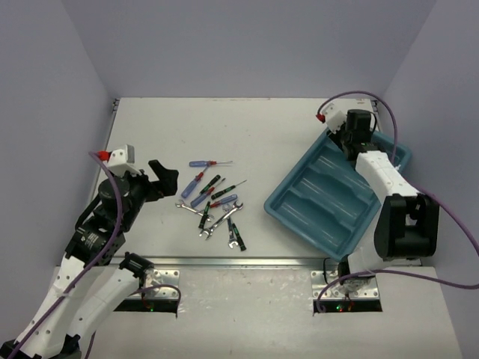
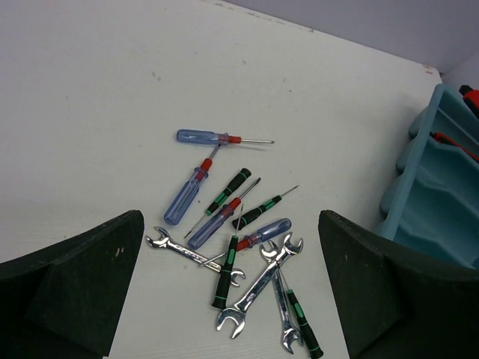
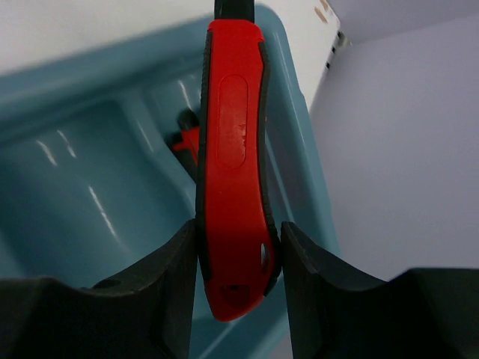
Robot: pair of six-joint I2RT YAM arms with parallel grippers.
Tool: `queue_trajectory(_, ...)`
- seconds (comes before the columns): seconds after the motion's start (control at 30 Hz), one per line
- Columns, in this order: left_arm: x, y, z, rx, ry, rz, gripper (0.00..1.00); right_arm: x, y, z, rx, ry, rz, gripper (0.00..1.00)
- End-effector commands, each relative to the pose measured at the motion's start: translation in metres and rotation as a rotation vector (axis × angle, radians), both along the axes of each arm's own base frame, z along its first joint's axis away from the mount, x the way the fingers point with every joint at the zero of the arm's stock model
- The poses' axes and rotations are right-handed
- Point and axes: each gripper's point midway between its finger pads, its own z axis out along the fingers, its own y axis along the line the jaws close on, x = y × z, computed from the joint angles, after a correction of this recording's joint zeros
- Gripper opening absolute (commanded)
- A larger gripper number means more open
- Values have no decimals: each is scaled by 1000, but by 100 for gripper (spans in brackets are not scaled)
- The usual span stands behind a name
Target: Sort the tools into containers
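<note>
Loose tools [image 1: 213, 202] lie in a pile on the white table: blue-handled screwdrivers [image 2: 183, 196], thin black-and-green screwdrivers [image 2: 227, 269] and silver wrenches [image 2: 258, 288] crossing one another. My left gripper [image 1: 163, 179] [image 2: 228, 224] hovers open just left of and above the pile, holding nothing. The teal tray [image 1: 322, 202] [image 2: 441, 202] sits at the right. My right gripper [image 1: 346, 142] [image 3: 236, 239] is over its far compartment, shut on a chunky red-handled tool [image 3: 233, 149] that points away into the tray [image 3: 75, 172]. Another red-handled tool [image 3: 185, 140] lies in that compartment.
Pale walls enclose the table on the left, back and right. The tray's far corner is near the right wall. Metal mounting plates [image 1: 247, 277] run along the near edge. Purple cables [image 1: 449, 217] loop beside the right arm.
</note>
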Motion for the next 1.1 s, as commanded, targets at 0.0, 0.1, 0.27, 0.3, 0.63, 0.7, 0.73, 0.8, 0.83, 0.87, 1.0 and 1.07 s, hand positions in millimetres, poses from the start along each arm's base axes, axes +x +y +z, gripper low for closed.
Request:
queue_trajectory(0.0,1,-6,14,-24,-58,-35,100,5,-43,56,-169,-227,8,0)
queue_trajectory(0.1,-1,-6,16,-27,-66,-39,100,3,-57,43,-184,-208,30,0)
queue_trajectory(0.27,-3,-4,19,-32,-82,-32,100,8,-73,15,-192,-148,14,0)
queue_trajectory(0.3,-3,-4,20,-33,-84,-33,100,8,-75,8,-195,-132,7,0)
queue_trajectory(0.63,-3,-5,20,-34,-83,-38,100,7,-92,-20,-190,-77,-40,16)
queue_trajectory(0.7,-3,-5,20,-34,-83,-38,100,6,-94,-25,-177,-60,-61,25)
queue_trajectory(0.73,-4,-5,20,-34,-84,-38,100,6,-94,-29,-168,-53,-72,35)
queue_trajectory(0.8,-4,-5,20,-34,-84,-38,100,6,-97,-31,-164,-46,-98,58)
queue_trajectory(0.83,-4,-4,20,-33,-84,-36,100,6,-99,-32,-162,-41,-114,61)
queue_trajectory(0.87,-3,-4,20,-33,-84,-35,100,6,-99,-31,-156,-42,-119,66)
queue_trajectory(1.0,-3,-4,20,-33,-82,-35,100,11,-93,-16,-76,-83,-148,99)
queue_trajectory(1.07,-3,-4,20,-32,-82,-33,100,14,-84,-4,-11,-115,-165,99)
